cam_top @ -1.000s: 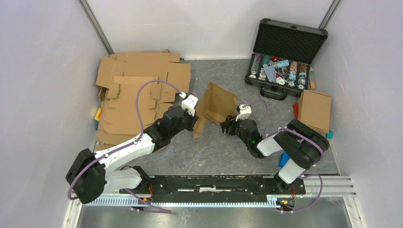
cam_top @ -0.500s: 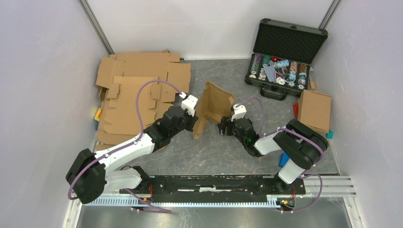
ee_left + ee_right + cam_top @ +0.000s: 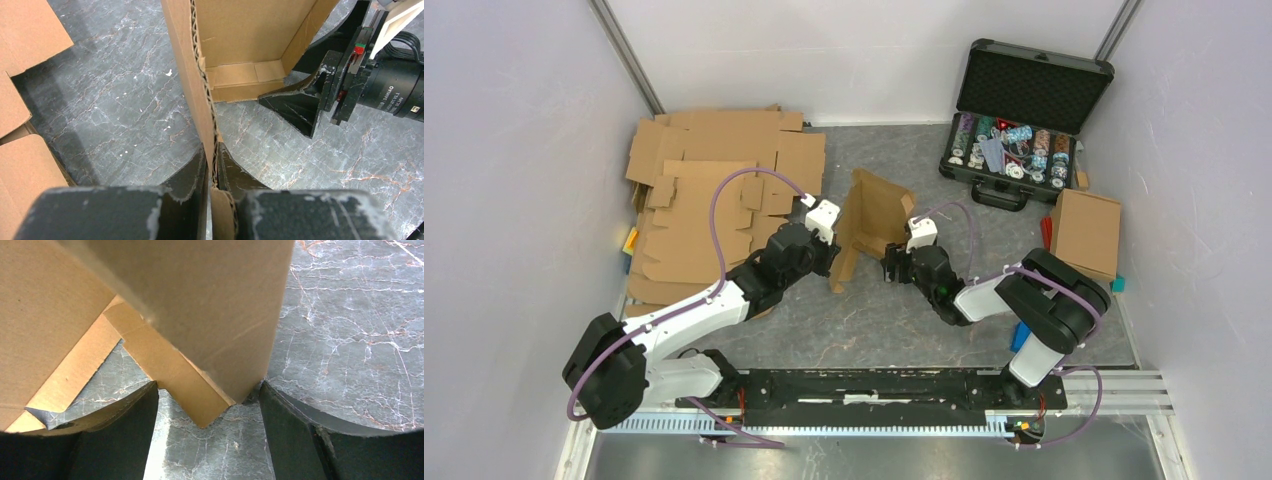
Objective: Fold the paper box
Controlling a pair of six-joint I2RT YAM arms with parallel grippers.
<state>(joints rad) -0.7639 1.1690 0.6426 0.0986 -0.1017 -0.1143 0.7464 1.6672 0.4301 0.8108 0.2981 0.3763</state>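
Observation:
The paper box (image 3: 876,218) is a half-folded brown cardboard piece standing on edge mid-table, with its walls partly raised. My left gripper (image 3: 833,256) is shut on the corrugated edge of its left wall (image 3: 200,85), and the jaws pinch the cardboard at the left gripper (image 3: 213,156). My right gripper (image 3: 891,266) stands open at the box's near right corner. In the right wrist view the box's right wall (image 3: 210,300) and a flap corner (image 3: 200,410) hang between the spread jaws of the right gripper (image 3: 207,390). One right fingertip (image 3: 305,112) shows beside the box's floor panel.
A stack of flat cardboard blanks (image 3: 714,190) lies at the back left. An open black case of poker chips (image 3: 1014,130) sits at the back right. A finished cardboard box (image 3: 1084,232) rests by the right wall. A small blue block (image 3: 1021,335) lies near the right arm.
The right gripper has stayed beside the box and opened wider. The box's right wall has swung slightly leftward. The left gripper has held still on its wall.

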